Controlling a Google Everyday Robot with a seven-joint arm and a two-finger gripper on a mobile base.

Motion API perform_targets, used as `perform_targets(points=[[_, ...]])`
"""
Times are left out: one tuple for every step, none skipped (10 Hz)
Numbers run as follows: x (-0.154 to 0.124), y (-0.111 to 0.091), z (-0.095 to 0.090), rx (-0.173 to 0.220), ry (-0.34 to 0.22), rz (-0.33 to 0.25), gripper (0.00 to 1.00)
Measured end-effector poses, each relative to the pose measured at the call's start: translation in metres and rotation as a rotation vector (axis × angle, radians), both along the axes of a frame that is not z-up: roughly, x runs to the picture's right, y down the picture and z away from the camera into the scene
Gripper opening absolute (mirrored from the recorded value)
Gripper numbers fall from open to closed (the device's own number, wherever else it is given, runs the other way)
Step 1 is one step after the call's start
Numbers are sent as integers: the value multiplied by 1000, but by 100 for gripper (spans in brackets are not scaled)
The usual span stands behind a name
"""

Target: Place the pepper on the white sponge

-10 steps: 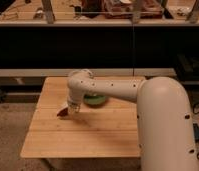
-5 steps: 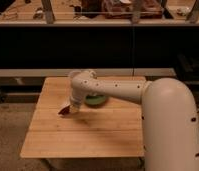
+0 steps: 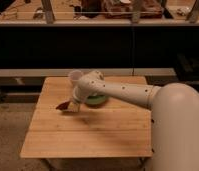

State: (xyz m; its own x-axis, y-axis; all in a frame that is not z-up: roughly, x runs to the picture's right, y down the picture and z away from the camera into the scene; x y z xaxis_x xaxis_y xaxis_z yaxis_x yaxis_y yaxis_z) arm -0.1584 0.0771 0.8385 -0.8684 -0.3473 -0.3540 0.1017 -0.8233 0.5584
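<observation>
The pepper (image 3: pixel 61 105) is small, dark red and pointed. It sticks out to the left from the tip of my gripper (image 3: pixel 71 106), just above the left part of the wooden table (image 3: pixel 93 135). My gripper hangs down from the white arm (image 3: pixel 118 92), which reaches in from the right, and it appears shut on the pepper. A pale patch (image 3: pixel 73 109) shows right at the gripper's tip. I cannot tell whether it is the white sponge or part of the gripper.
A green bowl (image 3: pixel 96 99) sits behind the gripper, partly hidden by the arm. A white cup (image 3: pixel 75 76) stands at the table's back, beside the wrist. The robot's large white body (image 3: pixel 178 130) fills the right side.
The gripper and the pepper have shifted slightly up and away from the table's front edge. The arm's wrist moved a little to the right.
</observation>
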Motion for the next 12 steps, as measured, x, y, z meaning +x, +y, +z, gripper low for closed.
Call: perform_targets(points=[[-3,-2,0,11,16,-6,17],[-6,-4,1,21,31,-4,17],[-5,-10,3,37,46,3,17],[-3,-12,5,41,56,12,17],[-2,-14,7,44,61,18,17],[-1,-16,10,42,62,29,17],[1,-20,12,40,57,35,17],[5,-22,14,39,56,35,17],[9,-27,17,38,58,36,17],[10,-30,20,37,58,36,17],[11,-32,23,34,53,34,18],[13,-32,28,21,34,26,25]])
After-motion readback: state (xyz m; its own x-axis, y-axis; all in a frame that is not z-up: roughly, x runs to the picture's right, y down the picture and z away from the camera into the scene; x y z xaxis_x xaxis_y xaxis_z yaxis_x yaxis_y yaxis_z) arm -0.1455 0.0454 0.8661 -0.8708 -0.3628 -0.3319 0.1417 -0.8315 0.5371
